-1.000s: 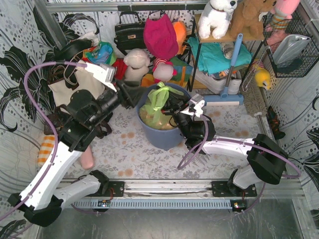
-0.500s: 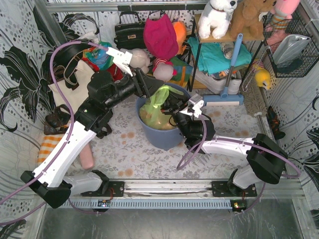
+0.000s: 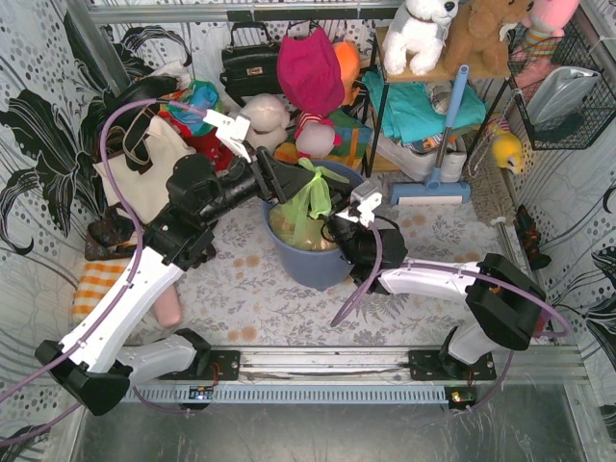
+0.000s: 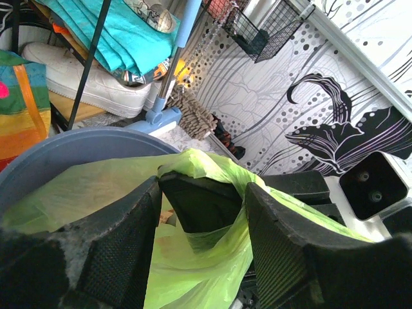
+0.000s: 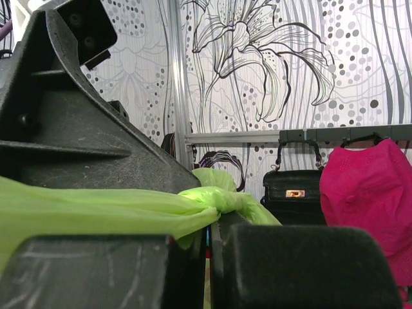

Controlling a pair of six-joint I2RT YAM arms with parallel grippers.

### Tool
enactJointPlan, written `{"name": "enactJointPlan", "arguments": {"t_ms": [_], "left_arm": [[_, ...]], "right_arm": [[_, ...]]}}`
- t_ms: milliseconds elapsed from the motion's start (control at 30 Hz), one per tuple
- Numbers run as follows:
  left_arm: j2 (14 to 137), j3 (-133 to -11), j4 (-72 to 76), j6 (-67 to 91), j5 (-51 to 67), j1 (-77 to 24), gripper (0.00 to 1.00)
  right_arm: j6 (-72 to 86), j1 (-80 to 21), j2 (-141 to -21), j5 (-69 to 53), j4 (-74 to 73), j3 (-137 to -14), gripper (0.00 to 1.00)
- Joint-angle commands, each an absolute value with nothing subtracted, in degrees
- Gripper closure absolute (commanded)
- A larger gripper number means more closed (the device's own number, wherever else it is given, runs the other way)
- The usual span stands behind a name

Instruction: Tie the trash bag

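The thin translucent light-green trash bag [image 3: 306, 197] sits in the blue-grey round bin [image 3: 318, 265]; your open left tool [image 3: 292, 186] straddles its upright neck, and your right tool [image 3: 328, 219], opposite, is clamped on a flap.

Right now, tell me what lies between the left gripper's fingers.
A fold of the trash bag lies between the spread fingers; the left wrist view shows it.

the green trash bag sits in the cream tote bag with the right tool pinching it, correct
No: the trash bag sits in the blue-grey bin, not the tote bag, as the top external view shows. The right tool does pinch it.
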State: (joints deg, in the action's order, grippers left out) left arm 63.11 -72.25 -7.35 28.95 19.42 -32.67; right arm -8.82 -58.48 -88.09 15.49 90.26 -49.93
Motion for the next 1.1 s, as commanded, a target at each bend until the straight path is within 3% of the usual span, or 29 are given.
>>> {"name": "enactJointPlan", "arguments": {"t_ms": [0, 467, 633, 800, 1067], "left_arm": [[61.8, -68.4, -8.6, 31.2, 25.3, -34.3, 0.38], [56.5, -65.8, -10.4, 32.8, 23.3, -35.2, 0.38], [55.6, -66.9, -13.0, 31.2, 20.6, -35.2, 0.39], [54.3, -69.1, -16.4, 29.9, 16.3, -35.2, 0.45], [52.2, -73.2, -17.9, 28.0, 10.1, -35.2, 0.44]], "right_arm": [[-10.8, -58.2, -87.7, 15.5, 97.3, -53.9, 1.0], [-19.4, -58.1, -87.2, 9.4, 97.2, -53.0, 1.0], [-22.6, -58.1, -86.4, 6.0, 97.3, -52.2, 0.95], [-26.7, -58.1, -86.2, 3.1, 97.3, -51.4, 1.0], [-30.7, -58.1, -86.1, -0.8, 97.4, -50.9, 1.0]]}}
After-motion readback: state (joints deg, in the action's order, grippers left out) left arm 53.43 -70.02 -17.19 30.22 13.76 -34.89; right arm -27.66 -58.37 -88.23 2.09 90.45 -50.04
